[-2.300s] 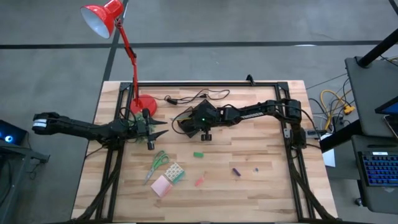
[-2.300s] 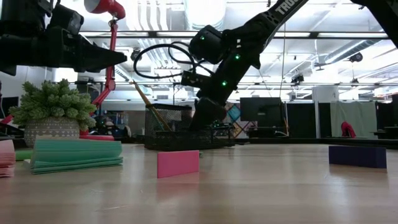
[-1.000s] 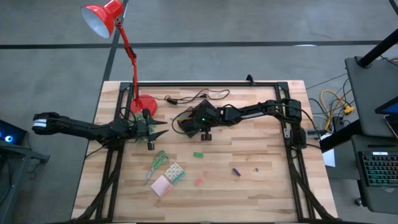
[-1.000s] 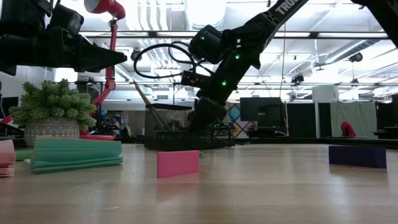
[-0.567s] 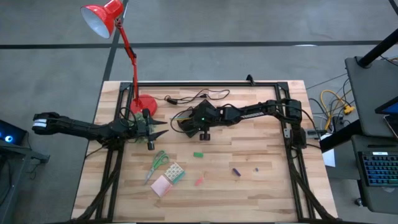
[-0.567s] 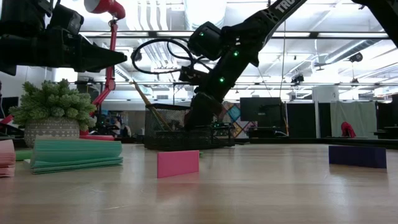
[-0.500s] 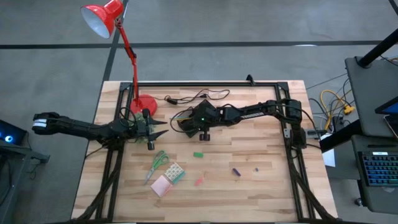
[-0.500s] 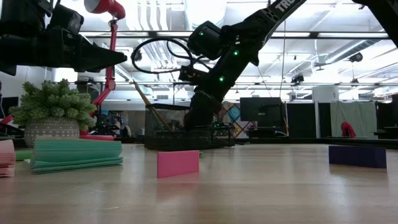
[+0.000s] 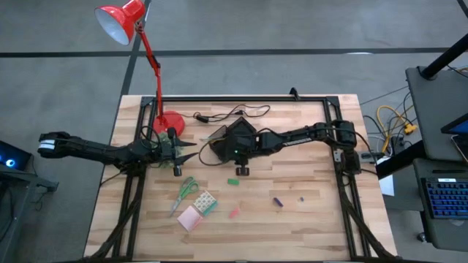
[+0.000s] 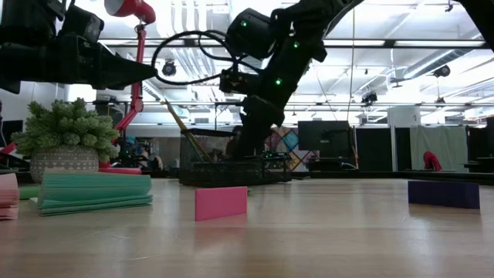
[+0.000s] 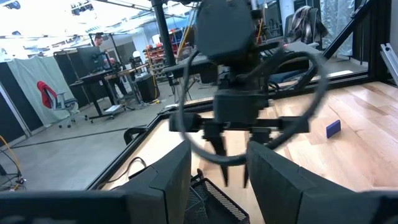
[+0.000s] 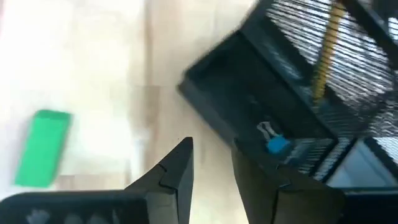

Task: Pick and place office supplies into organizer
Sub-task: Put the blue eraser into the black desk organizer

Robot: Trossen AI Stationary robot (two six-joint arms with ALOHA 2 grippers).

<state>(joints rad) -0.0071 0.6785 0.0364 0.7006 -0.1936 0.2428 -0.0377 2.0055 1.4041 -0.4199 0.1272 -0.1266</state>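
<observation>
The right gripper (image 12: 211, 165) hangs over the middle of the wooden bench (image 9: 314, 212), just beside the near edge of the black mesh organizer (image 12: 292, 118); its jaws stand a narrow gap apart with nothing between them. Inside the organizer a yellow pencil (image 12: 324, 56) leans upright in the mesh cup, and a small blue binder clip (image 12: 275, 144) lies in a low tray. A green eraser (image 12: 42, 148) lies flat on the bench close to the right gripper, apart from the organizer. The left gripper (image 11: 217, 177) waits at the bench's left side near the red lamp's base (image 9: 170, 122), jaws partly open and empty. Green-handled scissors (image 9: 186, 191), a patterned block (image 9: 205, 201), a pink sticky-note pad (image 9: 190, 218) and a purple piece (image 9: 278, 201) lie toward the front.
</observation>
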